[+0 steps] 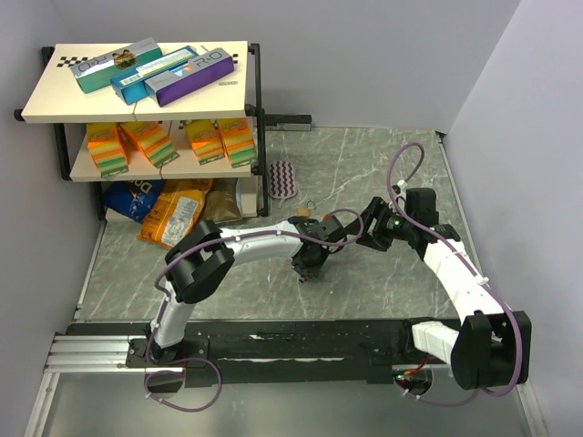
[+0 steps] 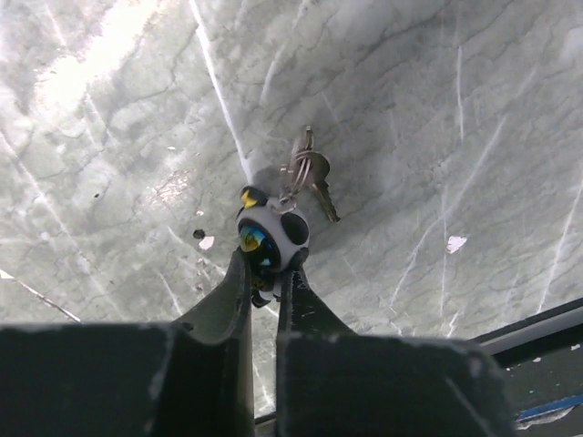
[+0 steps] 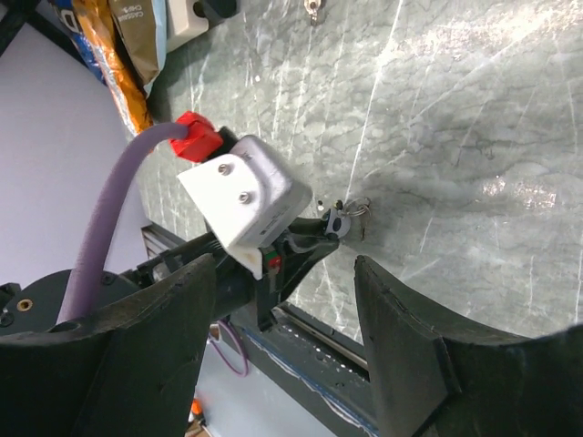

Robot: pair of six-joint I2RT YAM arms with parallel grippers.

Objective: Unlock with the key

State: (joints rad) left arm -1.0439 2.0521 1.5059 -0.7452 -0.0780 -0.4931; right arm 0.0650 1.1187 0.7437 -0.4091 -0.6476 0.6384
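Observation:
The key is a small bunch of silver keys on a ring, lying on the marble table. The ring joins a round white-and-black charm. My left gripper is shut on that charm, low over the table's middle. In the right wrist view the charm and the key ring show at the tip of the left arm's fingers. My right gripper stands open just right of the left one, with nothing between its fingers. A small brass padlock lies behind the left gripper.
A two-tier shelf with boxes stands at the back left, snack bags under it. A purple-and-white striped pad lies beside the shelf. The black base rail runs along the near edge.

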